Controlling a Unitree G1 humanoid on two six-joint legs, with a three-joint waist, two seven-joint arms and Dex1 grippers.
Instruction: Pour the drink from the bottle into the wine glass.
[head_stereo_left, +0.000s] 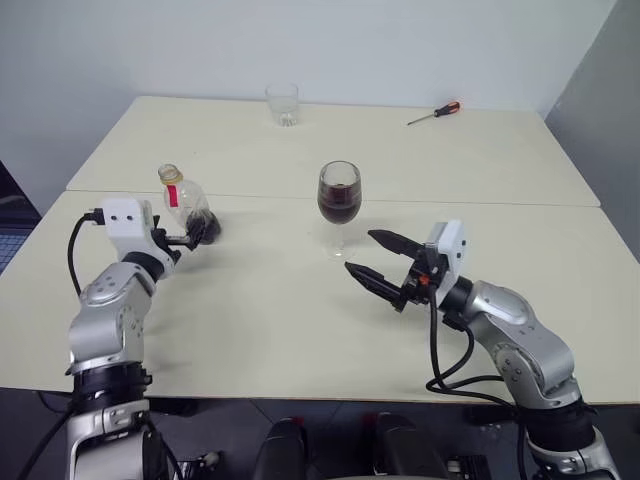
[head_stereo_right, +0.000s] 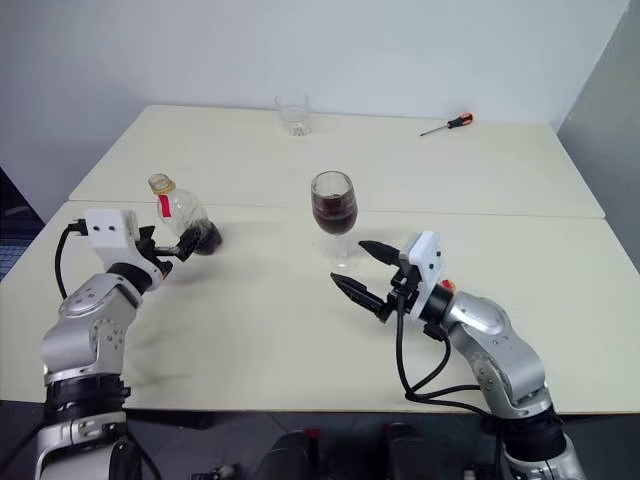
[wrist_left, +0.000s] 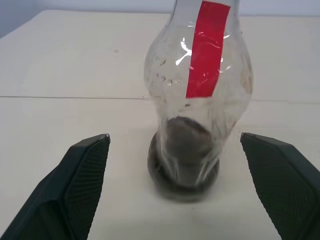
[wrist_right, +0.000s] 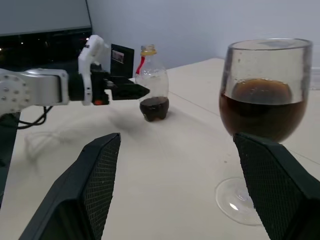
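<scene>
Left gripper (head_stereo_left: 192, 237): spread wide — bottle (wrist_left: 199, 95) upright just ahead, between the fingers, untouched.
Right gripper (head_stereo_left: 372, 257): spread, holding nothing — wine glass (head_stereo_left: 338, 194) just beyond it.
Drink (wrist_right: 262, 111): mostly in the wine glass, a little left in the bottle.
Desk (head_stereo_left: 280, 320): carries both.

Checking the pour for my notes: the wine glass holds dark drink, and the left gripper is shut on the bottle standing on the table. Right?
Not quite. The left gripper is open, its fingers apart on either side of the bottle, as the left wrist view shows. The wine glass does hold dark drink, and the bottle stands on the table.
</scene>
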